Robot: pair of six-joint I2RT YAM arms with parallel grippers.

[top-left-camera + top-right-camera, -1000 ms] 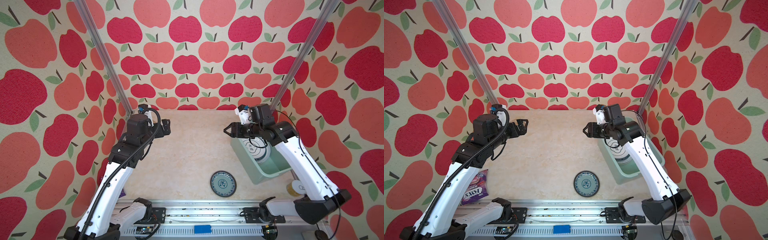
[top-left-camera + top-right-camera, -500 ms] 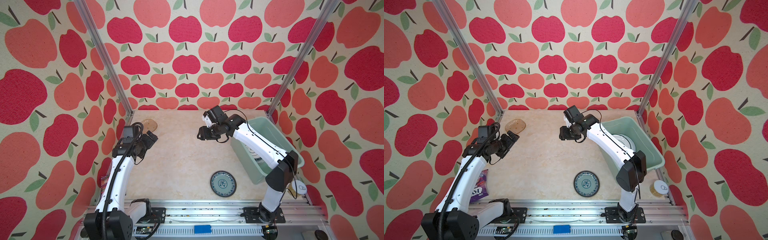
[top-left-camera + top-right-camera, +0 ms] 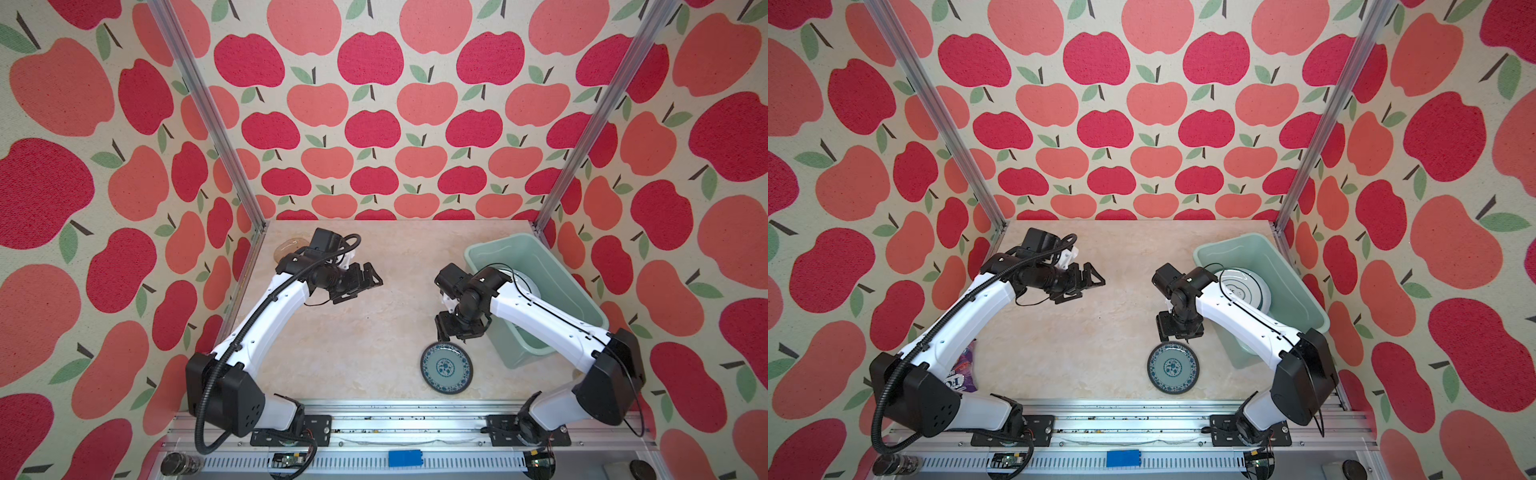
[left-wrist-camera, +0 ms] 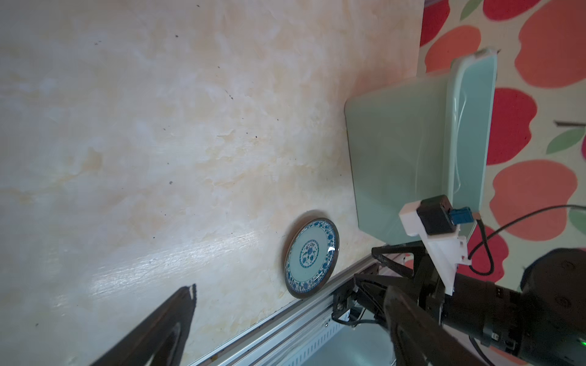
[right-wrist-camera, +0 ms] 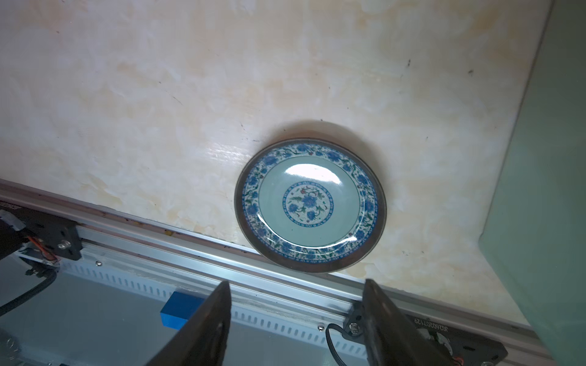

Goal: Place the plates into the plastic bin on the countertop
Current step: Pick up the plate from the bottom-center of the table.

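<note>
A teal patterned plate (image 3: 446, 369) (image 3: 1172, 368) lies flat on the beige countertop (image 3: 365, 332) near its front rail. My right gripper (image 3: 453, 336) (image 5: 296, 285) hangs open just behind and above this plate (image 5: 309, 206), holding nothing. The mint-green plastic bin (image 3: 498, 246) (image 3: 1229, 241) stands at the right, with a white plate (image 3: 1246, 286) inside it, partly hidden by my right arm. An amber plate (image 3: 288, 249) shows at the back left behind my left arm. My left gripper (image 3: 365, 281) (image 4: 290, 290) is open and empty over the left middle.
An aluminium rail (image 3: 395, 405) edges the counter's front, with a blue block (image 3: 406, 458) below it. A purple packet (image 3: 961, 370) lies off the counter's left side. Apple-patterned walls and slanted aluminium posts (image 3: 216, 124) close in the sides and back.
My right gripper has swung from the back middle forward to just above the teal plate, its jaws wider apart. My left gripper has moved from the left edge toward the middle.
</note>
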